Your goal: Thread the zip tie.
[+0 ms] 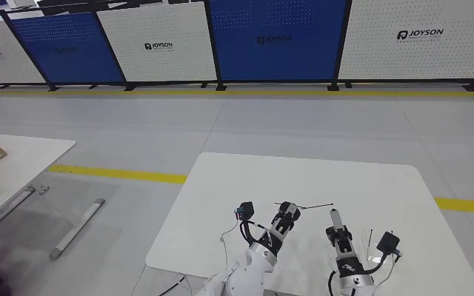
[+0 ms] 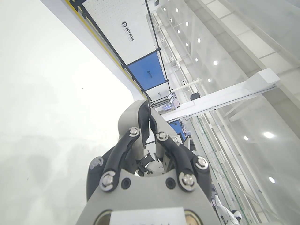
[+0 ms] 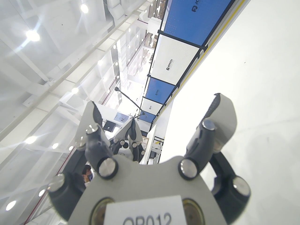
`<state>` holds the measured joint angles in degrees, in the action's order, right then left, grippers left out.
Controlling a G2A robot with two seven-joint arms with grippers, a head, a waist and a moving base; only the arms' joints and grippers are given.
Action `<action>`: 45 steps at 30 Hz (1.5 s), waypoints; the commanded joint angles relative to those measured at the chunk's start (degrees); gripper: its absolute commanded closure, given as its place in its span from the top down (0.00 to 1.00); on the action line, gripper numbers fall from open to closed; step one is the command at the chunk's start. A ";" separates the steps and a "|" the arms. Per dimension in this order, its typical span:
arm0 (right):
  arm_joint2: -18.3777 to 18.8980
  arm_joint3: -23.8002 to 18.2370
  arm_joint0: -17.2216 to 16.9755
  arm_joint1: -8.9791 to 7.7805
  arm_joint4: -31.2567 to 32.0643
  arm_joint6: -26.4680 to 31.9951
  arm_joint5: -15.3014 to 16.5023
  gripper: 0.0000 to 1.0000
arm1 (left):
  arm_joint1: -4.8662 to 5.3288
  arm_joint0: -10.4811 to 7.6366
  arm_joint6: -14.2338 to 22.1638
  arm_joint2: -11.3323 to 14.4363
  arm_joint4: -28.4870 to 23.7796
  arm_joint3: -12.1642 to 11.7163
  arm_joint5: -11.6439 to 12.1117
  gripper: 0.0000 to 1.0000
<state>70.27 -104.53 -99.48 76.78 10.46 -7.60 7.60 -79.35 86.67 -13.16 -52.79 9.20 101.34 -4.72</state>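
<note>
White tabletop (image 1: 311,174): zip tie (image 1: 315,206) in left pincer (image 1: 289,209)

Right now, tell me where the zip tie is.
Top view: the zip tie is clamped in the left gripper over the near side of the table, its long end pointing toward the open right gripper.

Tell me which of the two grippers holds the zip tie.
The left gripper: its jaws are shut on the zip tie. The right gripper has open jaws, holding nothing.
</note>
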 commanded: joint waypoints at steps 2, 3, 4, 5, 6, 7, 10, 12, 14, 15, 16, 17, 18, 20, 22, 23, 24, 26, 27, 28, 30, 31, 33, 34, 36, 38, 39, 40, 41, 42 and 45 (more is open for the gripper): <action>0.00 0.00 0.00 0.00 0.00 0.00 0.00 1.00 | 0.00 0.00 0.00 0.00 0.00 0.00 0.00 0.00; 0.00 0.00 0.00 0.00 0.00 0.00 0.00 1.00 | 0.00 0.00 0.00 0.00 0.00 0.00 0.00 0.00; 0.00 0.00 0.00 0.00 0.00 0.00 0.00 1.00 | 0.00 0.00 0.00 0.00 0.00 0.00 0.00 0.00; 0.01 0.02 0.04 0.00 0.00 0.06 -0.03 1.00 | 0.00 0.00 0.00 0.00 0.00 0.00 0.00 0.00; 0.13 0.08 0.16 -0.02 0.44 0.20 -0.33 1.00 | 0.00 0.00 0.00 0.00 0.00 0.00 0.00 0.00; 0.28 -0.05 0.23 -0.07 1.74 0.14 -0.53 1.00 | 0.00 0.00 0.00 0.00 0.00 0.00 0.00 0.00; 0.73 -0.33 0.22 -0.38 5.60 2.24 -0.87 1.00 | 0.00 0.00 0.00 0.00 0.00 0.00 0.00 0.00; 1.09 -0.51 -0.01 -0.52 7.83 2.35 -1.20 1.00 | 0.00 0.00 0.00 0.00 0.00 0.00 0.00 0.00; 1.59 -0.51 -0.14 -0.63 8.52 2.82 -0.76 1.00 | 0.00 0.00 0.00 0.00 0.00 0.00 0.00 0.00; 1.86 -0.52 -0.36 -0.71 9.22 2.85 -0.18 1.00 | 0.00 0.00 0.00 0.00 0.00 0.00 0.00 0.00; 2.02 -0.63 -0.61 -0.75 9.44 2.69 0.41 1.00 | 0.00 0.00 0.00 0.00 0.00 0.00 0.00 0.00; 2.07 -0.71 -0.71 -0.75 9.41 2.63 0.69 1.00 | 0.00 0.00 0.00 0.00 0.00 0.00 0.00 0.00; 2.07 -0.71 -0.71 -0.75 9.41 2.63 0.69 1.00 | 0.00 0.00 0.00 0.00 0.00 0.00 0.00 0.00; 2.07 -0.71 -0.71 -0.75 9.41 2.63 0.69 1.00 | 0.00 0.00 0.00 0.00 0.00 0.00 0.00 0.00; 2.07 -0.71 -0.71 -0.75 9.41 2.63 0.69 1.00 | 0.00 0.00 0.00 0.00 0.00 0.00 0.00 0.00; 2.07 -0.71 -0.71 -0.75 9.41 2.63 0.69 1.00 | 0.00 0.00 0.00 0.00 0.00 0.00 0.00 0.00; 2.07 -0.71 -0.71 -0.75 9.41 2.63 0.69 1.00 | 0.00 0.00 0.00 0.00 0.00 0.00 0.00 0.00; 2.19 -0.56 -0.58 -0.77 9.69 2.65 0.44 1.00 | 0.00 0.00 0.00 0.00 0.00 0.00 0.00 0.00; 2.26 -0.39 -0.35 -0.79 10.14 3.00 0.11 1.00 | 0.00 0.00 0.00 0.00 0.00 0.00 0.00 0.00; 2.35 -0.30 -0.14 -0.84 10.46 3.77 -0.09 1.00 | 0.00 0.00 0.00 0.00 0.00 0.00 0.00 0.00; 3.05 -0.25 0.16 -0.99 10.72 5.26 -0.44 1.00 | 0.02 0.05 -0.38 -0.45 0.15 0.15 -0.08 0.00; 3.46 -0.25 0.32 -1.08 11.08 6.15 -0.79 1.00 | 0.04 0.14 -0.30 -0.65 0.09 0.42 -0.27 0.00; 4.40 -0.42 0.56 -1.30 11.94 7.96 -1.53 1.00 | 0.08 0.55 -0.32 -1.16 -0.39 1.29 -0.87 0.00; 4.81 -0.52 0.63 -1.42 13.09 8.77 -2.25 1.00 | 0.09 0.72 0.26 -1.31 -1.19 1.84 -1.16 0.00; 5.28 -1.07 0.69 -1.70 17.06 10.50 -4.16 1.00 | 0.18 1.05 0.99 -1.79 -1.48 2.91 -1.88 0.00; 5.26 -1.47 0.63 -1.90 20.63 11.72 -5.63 1.00 | 0.23 1.43 2.25 -1.76 -2.22 3.83 -2.73 0.00; 5.12 -1.67 0.64 -1.95 22.51 12.12 -7.16 1.00 | 0.27 1.55 2.77 -1.91 -2.40 4.31 -3.22 0.00; 5.00 -1.79 0.70 -1.94 23.15 12.00 -7.86 1.00 | 0.28 1.64 2.87 -1.97 -2.48 4.67 -3.42 0.00; 5.00 -1.79 0.70 -1.94 23.15 12.00 -7.86 1.00 | 0.25 1.73 2.55 -2.07 -2.81 5.04 -3.27 0.00; 5.00 -1.79 0.70 -1.94 23.15 12.00 -7.86 1.00 | 0.25 1.73 2.55 -2.07 -2.81 5.04 -3.27 0.00; 5.00 -1.79 0.70 -1.94 23.15 12.00 -7.86 1.00 | 0.25 1.73 2.55 -2.07 -2.81 5.04 -3.27 0.00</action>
<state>75.27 -106.33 -98.77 74.84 33.63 4.40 -0.29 -79.09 88.41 -10.62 -54.87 6.37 106.41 -7.99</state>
